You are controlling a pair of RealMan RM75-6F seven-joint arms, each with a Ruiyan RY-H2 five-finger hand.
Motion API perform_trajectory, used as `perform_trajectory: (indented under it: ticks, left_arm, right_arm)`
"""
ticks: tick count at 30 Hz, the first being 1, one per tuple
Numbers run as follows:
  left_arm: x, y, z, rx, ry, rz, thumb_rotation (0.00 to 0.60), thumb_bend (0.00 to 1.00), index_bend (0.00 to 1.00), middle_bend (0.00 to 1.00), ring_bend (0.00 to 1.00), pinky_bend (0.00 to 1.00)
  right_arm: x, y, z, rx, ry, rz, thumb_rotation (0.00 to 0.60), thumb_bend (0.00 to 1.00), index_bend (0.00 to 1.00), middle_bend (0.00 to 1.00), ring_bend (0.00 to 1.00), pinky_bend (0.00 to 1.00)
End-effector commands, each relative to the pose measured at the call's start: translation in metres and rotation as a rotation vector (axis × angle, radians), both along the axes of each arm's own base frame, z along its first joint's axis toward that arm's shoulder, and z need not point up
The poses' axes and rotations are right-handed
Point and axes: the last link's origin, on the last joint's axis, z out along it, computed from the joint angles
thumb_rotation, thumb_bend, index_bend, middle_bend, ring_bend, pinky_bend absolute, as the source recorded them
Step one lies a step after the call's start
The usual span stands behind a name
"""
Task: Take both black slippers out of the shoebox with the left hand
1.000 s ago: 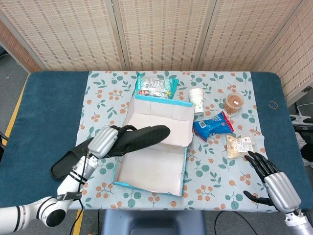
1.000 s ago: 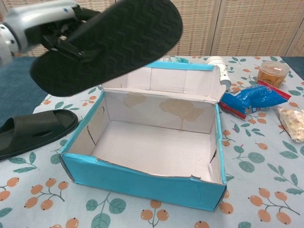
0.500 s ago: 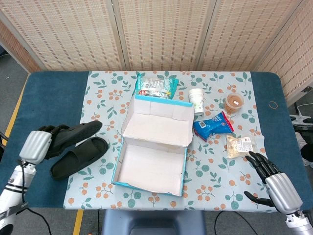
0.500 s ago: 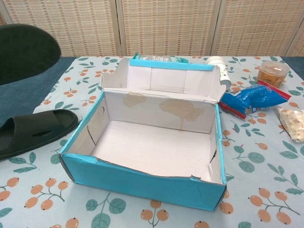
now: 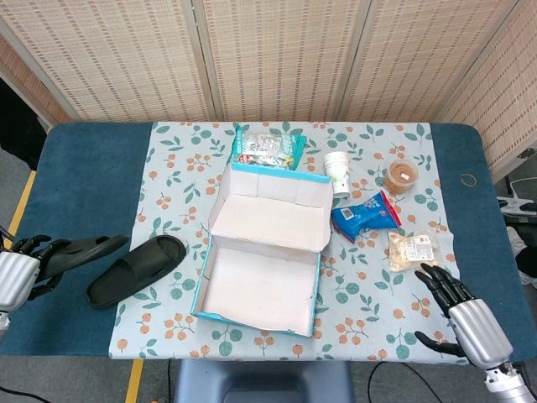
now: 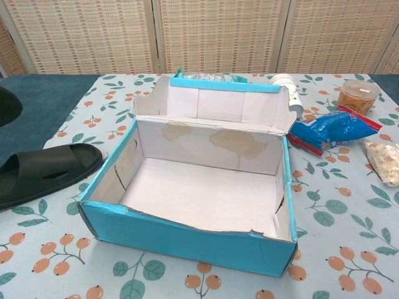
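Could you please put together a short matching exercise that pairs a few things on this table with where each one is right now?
Things:
1. shoebox
2. slipper on the cloth
3. second slipper
4. paper cup

Places or states:
A. held by the left hand at the table's left edge
B. lying on its side, right of the box lid
C. open and empty, in the middle
D. lying on the table, left of the box

Pairs: 1-C, 2-D, 3-A, 4-B

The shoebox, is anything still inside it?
No. The shoebox shows only its bare white floor. One slipper lies on the table left of it; the left hand holds the other. Nothing covers the inside.
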Motion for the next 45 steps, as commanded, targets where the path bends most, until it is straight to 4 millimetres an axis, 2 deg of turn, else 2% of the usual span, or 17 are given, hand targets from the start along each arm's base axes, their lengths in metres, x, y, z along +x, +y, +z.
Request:
perform_trajectory:
  ticks: [1,8,12,17,19,22,24,26,28,30,33,37,40,45]
  left_arm:
    - [-0.006,0.009,-0.024,-0.021,-0.018,-0.005,0.6,0.58,0.71,0.41,0.24,0.34]
    - [-0.002,0.049,-0.049,-0.018,-0.001,-0.028,0.6,0.58,0.71,0.41,0.24,0.33]
    - [0.002,0.073,-0.062,-0.022,0.006,-0.006,0.6,0.57,0.7,0.4,0.23,0.24]
    - [0.009,0.097,-0.083,-0.042,-0.012,0.037,0.6,0.57,0.69,0.39,0.21,0.21]
    - [0.009,0.103,-0.087,-0.049,0.008,0.052,0.6,0.57,0.67,0.35,0.17,0.18]
    - [0.01,0.11,-0.087,-0.028,0.008,0.07,0.6,0.56,0.59,0.24,0.08,0.15]
    - [0.012,0.112,-0.086,-0.008,-0.022,0.069,0.6,0.56,0.46,0.14,0.04,0.13]
    - [0.012,0.113,-0.09,-0.011,-0.029,0.086,0.6,0.55,0.29,0.04,0.01,0.1]
    - [0.01,0.113,-0.093,-0.02,-0.023,0.104,0.6,0.53,0.16,0.0,0.0,0.08]
    - [0.005,0.111,-0.1,-0.04,-0.041,0.143,0.6,0.49,0.08,0.0,0.0,0.06]
    - [-0.005,0.101,-0.111,-0.095,-0.076,0.194,0.6,0.45,0.01,0.0,0.0,0.03]
    - [-0.011,0.085,-0.117,-0.15,-0.14,0.205,0.6,0.42,0.0,0.0,0.0,0.02]
    - [-0.01,0.075,-0.119,-0.18,-0.193,0.181,0.585,0.41,0.0,0.0,0.0,0.01]
    - [0.002,0.062,-0.117,-0.216,-0.302,0.11,0.527,0.38,0.0,0.0,0.0,0.01]
  right_arm:
    - [0.001,0.0,-0.003,0.017,0.003,0.002,0.555,0.09,0.0,0.0,0.0,0.18]
    - [0.0,-0.001,-0.004,0.014,0.016,-0.009,0.556,0.09,0.0,0.0,0.0,0.18]
    - [-0.001,-0.002,-0.007,0.023,0.031,-0.018,0.555,0.09,0.0,0.0,0.0,0.18]
    - [-0.001,-0.002,-0.01,0.031,0.042,-0.023,0.555,0.09,0.0,0.0,0.0,0.18]
    - [-0.001,-0.002,-0.01,0.031,0.045,-0.028,0.554,0.09,0.0,0.0,0.0,0.18]
    - [-0.003,-0.004,-0.011,0.033,0.053,-0.037,0.555,0.09,0.0,0.0,0.0,0.18]
    - [-0.004,-0.004,-0.012,0.034,0.062,-0.043,0.555,0.09,0.0,0.0,0.0,0.19]
    - [-0.005,-0.005,-0.014,0.039,0.069,-0.05,0.555,0.09,0.0,0.0,0.0,0.2]
    - [-0.005,-0.005,-0.016,0.047,0.071,-0.05,0.555,0.09,0.0,0.0,0.0,0.21]
    - [-0.003,-0.004,-0.017,0.05,0.072,-0.045,0.555,0.09,0.0,0.0,0.0,0.21]
    - [-0.001,-0.002,-0.014,0.039,0.066,-0.038,0.556,0.09,0.0,0.0,0.0,0.21]
    - [-0.001,0.001,-0.01,0.027,0.056,-0.035,0.555,0.09,0.0,0.0,0.0,0.21]
    - [0.0,0.002,-0.01,0.036,0.053,-0.031,0.555,0.09,0.0,0.0,0.0,0.21]
    - [0.001,0.003,-0.01,0.043,0.05,-0.022,0.555,0.09,0.0,0.0,0.0,0.21]
